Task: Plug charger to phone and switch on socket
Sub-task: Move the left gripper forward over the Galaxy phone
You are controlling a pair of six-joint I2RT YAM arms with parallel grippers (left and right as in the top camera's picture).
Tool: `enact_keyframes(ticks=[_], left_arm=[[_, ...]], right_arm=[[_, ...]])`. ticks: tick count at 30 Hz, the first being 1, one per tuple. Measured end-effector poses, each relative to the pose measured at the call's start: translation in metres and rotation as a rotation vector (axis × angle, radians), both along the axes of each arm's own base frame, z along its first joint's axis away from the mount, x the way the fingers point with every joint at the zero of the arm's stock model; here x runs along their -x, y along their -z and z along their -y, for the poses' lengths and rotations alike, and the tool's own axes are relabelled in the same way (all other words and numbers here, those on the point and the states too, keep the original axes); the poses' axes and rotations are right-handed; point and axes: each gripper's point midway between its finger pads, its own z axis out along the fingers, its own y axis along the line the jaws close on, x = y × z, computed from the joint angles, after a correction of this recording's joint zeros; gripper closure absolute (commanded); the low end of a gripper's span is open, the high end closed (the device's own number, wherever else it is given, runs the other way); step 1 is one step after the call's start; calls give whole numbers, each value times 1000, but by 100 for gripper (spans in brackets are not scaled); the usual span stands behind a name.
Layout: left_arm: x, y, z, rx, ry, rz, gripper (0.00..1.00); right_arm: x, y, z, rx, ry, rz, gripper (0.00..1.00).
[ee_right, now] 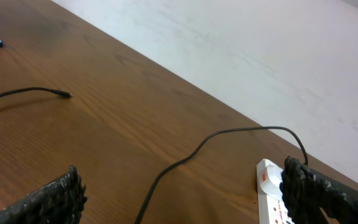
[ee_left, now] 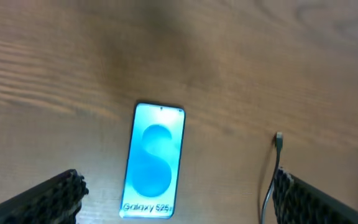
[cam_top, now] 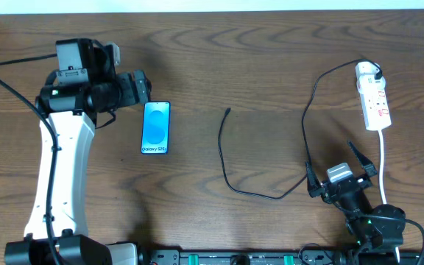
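The phone (cam_top: 156, 127) lies flat on the wooden table, blue screen up, and also shows in the left wrist view (ee_left: 154, 158). My left gripper (cam_top: 140, 87) hovers just behind and to the left of it, open and empty (ee_left: 179, 182). The charger, a thin black cable (cam_top: 230, 180), runs from the black plug in the socket (cam_top: 374, 99) and loops to its free plug tip (cam_top: 227, 112) mid-table. The tip also shows in the wrist views (ee_left: 279, 138) (ee_right: 67, 94). My right gripper (cam_top: 337, 171) is open and empty near the front right, facing the socket (ee_right: 269, 186).
A white cord (cam_top: 383, 165) runs from the socket toward the front edge, close to my right arm. The table's back edge meets a white wall (ee_right: 241, 56). The left arm's base stands at the front left (cam_top: 50, 221).
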Motion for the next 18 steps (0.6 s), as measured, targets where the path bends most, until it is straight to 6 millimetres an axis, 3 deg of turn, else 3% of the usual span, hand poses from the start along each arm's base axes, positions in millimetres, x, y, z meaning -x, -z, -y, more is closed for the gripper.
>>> enact_keyframes(ticks=[5, 8, 18], left_arm=[[-9, -1, 5, -53, -39, -25, 2], [-13, 9, 8, -102, -54, -73, 2], [-5, 108, 5, -153, -97, -401, 2]], right_arm=[[0, 0, 0, 0, 0, 0, 1], [0, 0, 0, 0, 0, 0, 1], [0, 0, 0, 0, 0, 0, 1]])
